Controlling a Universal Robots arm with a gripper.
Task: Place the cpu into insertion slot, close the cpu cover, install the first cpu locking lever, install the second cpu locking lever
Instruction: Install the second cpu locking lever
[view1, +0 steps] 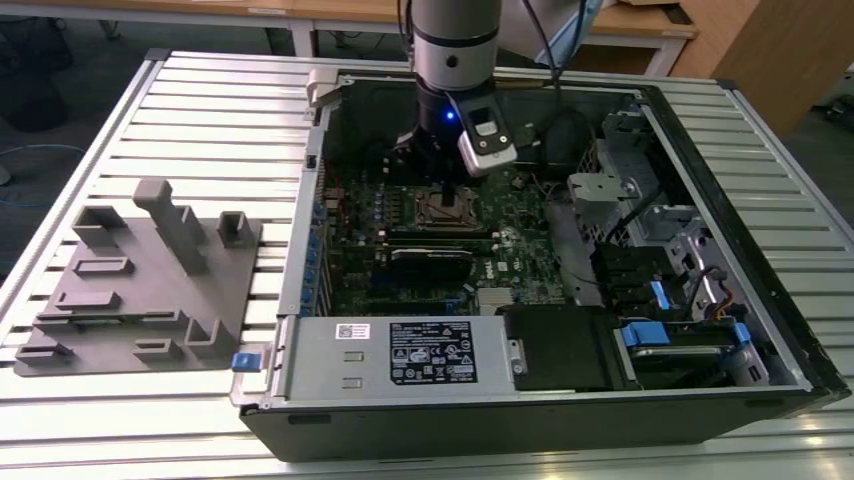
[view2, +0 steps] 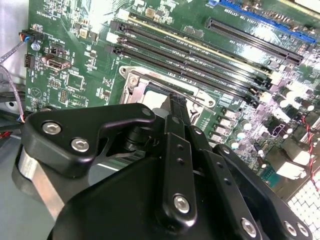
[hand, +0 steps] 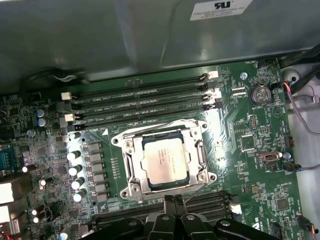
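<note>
End effector (hand: 174, 202) fingertips together beside cpu cover (hand: 131, 150), over cpu (hand: 166, 161).

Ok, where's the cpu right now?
The cpu sits in the insertion slot under the closed cpu cover on the green motherboard, beside the long memory slots, with the gripper close at the socket's edge.

A robotics lab or workshop: an opened computer case (view1: 534, 300) lies on a slatted aluminium tabletop (view1: 200, 110), wooden desks (view1: 641, 25) at twelve o'clock.

One cpu (hand: 165, 161), one cpu cover (hand: 131, 159) (eight memory slots (hand: 142, 97)).
</note>
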